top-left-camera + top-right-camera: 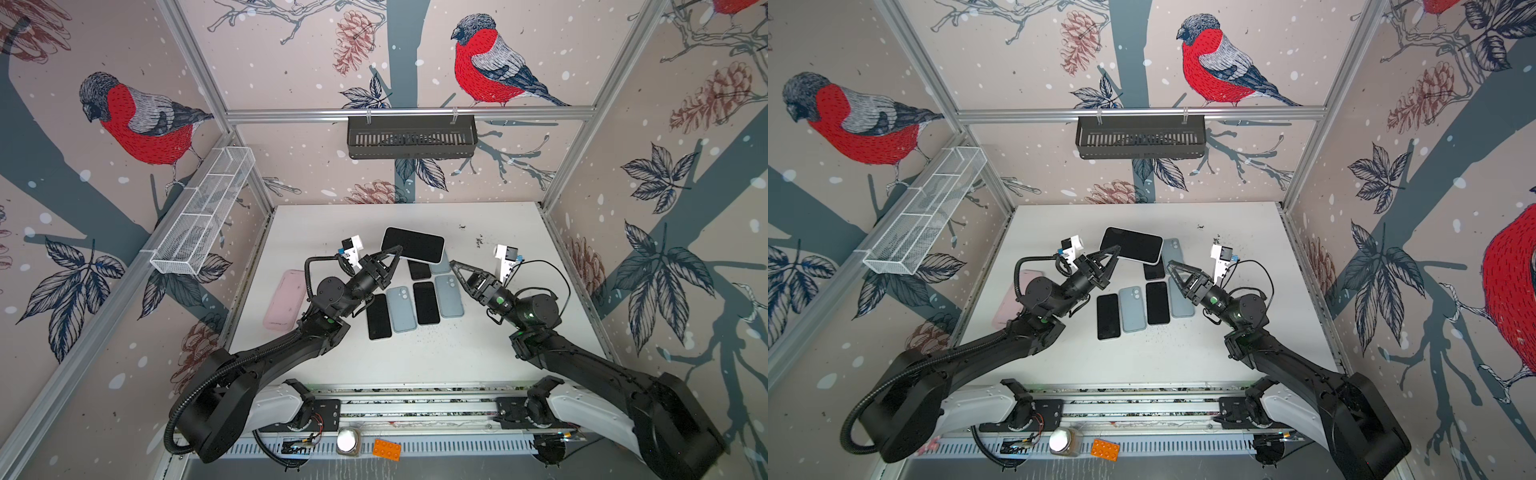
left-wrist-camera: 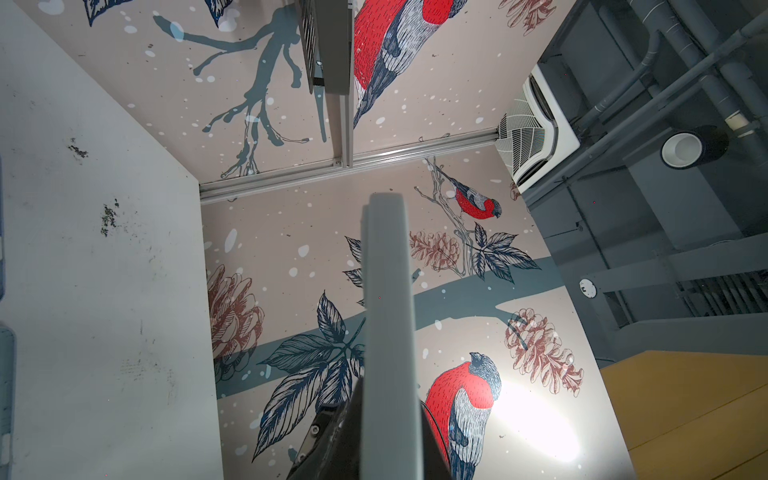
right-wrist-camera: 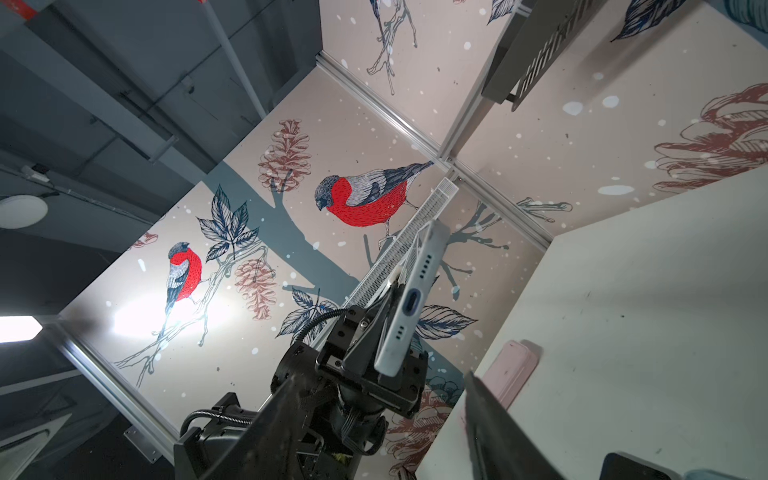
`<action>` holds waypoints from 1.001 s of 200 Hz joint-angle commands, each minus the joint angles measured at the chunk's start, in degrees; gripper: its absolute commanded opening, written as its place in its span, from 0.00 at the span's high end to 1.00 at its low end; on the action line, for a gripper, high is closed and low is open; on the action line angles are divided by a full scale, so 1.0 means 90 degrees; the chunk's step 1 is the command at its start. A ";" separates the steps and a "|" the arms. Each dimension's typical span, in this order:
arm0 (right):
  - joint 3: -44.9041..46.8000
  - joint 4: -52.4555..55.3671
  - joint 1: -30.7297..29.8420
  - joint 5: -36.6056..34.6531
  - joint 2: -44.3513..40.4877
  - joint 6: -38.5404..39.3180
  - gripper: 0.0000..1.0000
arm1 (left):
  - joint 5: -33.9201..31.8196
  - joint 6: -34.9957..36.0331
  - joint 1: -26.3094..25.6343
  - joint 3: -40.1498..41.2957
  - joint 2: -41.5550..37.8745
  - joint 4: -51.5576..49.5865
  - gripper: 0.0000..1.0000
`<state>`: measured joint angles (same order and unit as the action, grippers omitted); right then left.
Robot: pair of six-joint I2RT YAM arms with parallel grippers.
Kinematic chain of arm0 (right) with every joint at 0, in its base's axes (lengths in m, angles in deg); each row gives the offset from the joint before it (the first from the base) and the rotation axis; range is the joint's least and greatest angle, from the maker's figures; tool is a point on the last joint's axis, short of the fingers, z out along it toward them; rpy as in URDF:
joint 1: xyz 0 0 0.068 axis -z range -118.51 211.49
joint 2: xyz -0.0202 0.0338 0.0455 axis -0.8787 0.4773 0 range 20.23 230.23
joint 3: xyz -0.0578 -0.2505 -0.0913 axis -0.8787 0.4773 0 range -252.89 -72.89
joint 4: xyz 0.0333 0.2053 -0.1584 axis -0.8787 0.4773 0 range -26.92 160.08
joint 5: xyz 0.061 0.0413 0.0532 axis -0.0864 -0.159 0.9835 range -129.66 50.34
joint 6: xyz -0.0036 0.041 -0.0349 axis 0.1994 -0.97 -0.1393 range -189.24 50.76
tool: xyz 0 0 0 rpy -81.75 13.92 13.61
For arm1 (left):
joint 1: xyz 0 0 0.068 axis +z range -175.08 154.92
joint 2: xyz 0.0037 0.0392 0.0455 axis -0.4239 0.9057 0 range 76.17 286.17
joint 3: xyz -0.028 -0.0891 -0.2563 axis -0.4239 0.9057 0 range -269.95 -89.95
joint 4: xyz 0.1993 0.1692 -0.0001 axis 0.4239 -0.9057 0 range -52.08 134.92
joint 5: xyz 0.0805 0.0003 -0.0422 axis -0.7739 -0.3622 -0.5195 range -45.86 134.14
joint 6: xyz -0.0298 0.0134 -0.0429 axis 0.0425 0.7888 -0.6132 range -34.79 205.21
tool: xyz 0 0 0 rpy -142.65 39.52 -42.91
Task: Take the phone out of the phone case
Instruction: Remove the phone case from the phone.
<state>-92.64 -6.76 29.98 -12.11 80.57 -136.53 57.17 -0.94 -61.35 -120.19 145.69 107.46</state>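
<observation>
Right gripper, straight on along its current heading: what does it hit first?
Probably the short end of the phone held up by the left gripper; the right wrist view has it dead ahead of the right gripper. Depth between them is unclear.

Bare table (image 1: 415,357) lies open at its near and far ends. A row of phones and cases (image 1: 426,302) crowds the middle, a raised phone (image 1: 412,245) overhangs its far end, a pink case (image 1: 284,299) takes the left edge
</observation>
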 commanded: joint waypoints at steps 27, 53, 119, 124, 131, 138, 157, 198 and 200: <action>-0.0280 -0.0395 -0.0168 0.0151 0.0300 0.0005 0.43 | -0.0116 0.0049 -0.0076 -0.0075 -0.0069 0.0656 1.00; -0.0387 -0.0427 -0.0237 0.0180 0.0468 -0.0005 0.47 | -0.0130 0.0063 -0.0106 -0.0059 -0.0058 0.0678 1.00; -0.0491 -0.0489 -0.0299 0.0220 0.0743 -0.0024 0.60 | -0.0140 0.0154 -0.0119 -0.0077 -0.0049 0.0691 1.00; -0.0491 -0.0483 -0.0305 0.0214 0.0754 -0.0024 0.61 | -0.0131 0.0163 -0.0118 -0.0073 -0.0045 0.0690 1.00; -0.0501 -0.0502 -0.0304 0.0220 0.0762 -0.0033 0.62 | -0.0129 0.0166 -0.0120 -0.0073 -0.0039 0.0692 1.00; -0.0511 -0.0495 -0.0308 0.0220 0.0784 -0.0042 0.62 | -0.0130 0.0177 -0.0120 -0.0077 -0.0038 0.0708 1.00; -0.0519 -0.0554 -0.0305 0.0227 0.0822 -0.0085 0.64 | -0.0120 0.0223 -0.0136 -0.0073 -0.0024 0.0721 1.00; -0.0526 -0.0626 -0.0316 0.0253 0.0916 -0.0126 0.71 | -0.0105 0.0313 -0.0184 -0.0080 0.0006 0.0807 1.00; -0.0527 -0.0628 -0.0315 0.0250 0.0914 -0.0125 0.71 | -0.0097 0.0314 -0.0180 -0.0090 0.0009 0.0800 1.00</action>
<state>-97.01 -9.03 27.31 -10.69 88.48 -136.90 56.02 1.20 -62.75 -120.30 145.80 107.51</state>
